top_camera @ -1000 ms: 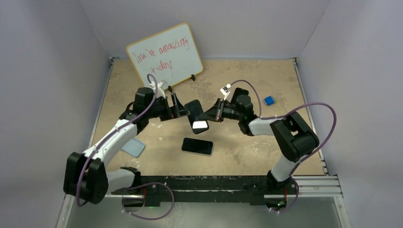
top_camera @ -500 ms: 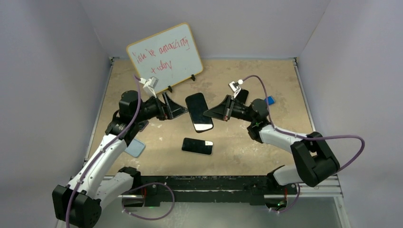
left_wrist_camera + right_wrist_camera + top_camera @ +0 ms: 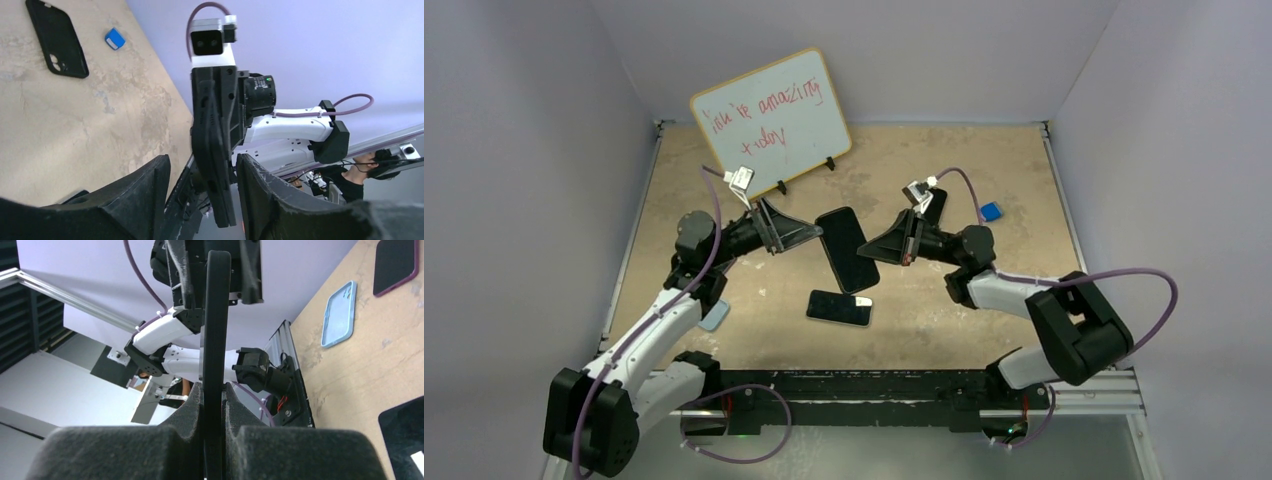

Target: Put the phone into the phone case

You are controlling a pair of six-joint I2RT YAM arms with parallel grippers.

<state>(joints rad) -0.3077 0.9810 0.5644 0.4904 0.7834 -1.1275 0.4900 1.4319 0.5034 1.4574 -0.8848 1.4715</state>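
Pinching the phone (image 3: 845, 248) by one long edge in the right tool (image 3: 869, 247). Straddling the opposite edge with the left tool (image 3: 814, 236), unclosed.

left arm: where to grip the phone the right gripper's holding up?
The phone by its free long edge, from the robot's left, opposite the right gripper. It hangs tilted in the air, both faces clear there, so the left gripper can pinch front and back.

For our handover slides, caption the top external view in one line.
Right gripper holds a black phone in mid-air; the open left gripper straddles its opposite edge.
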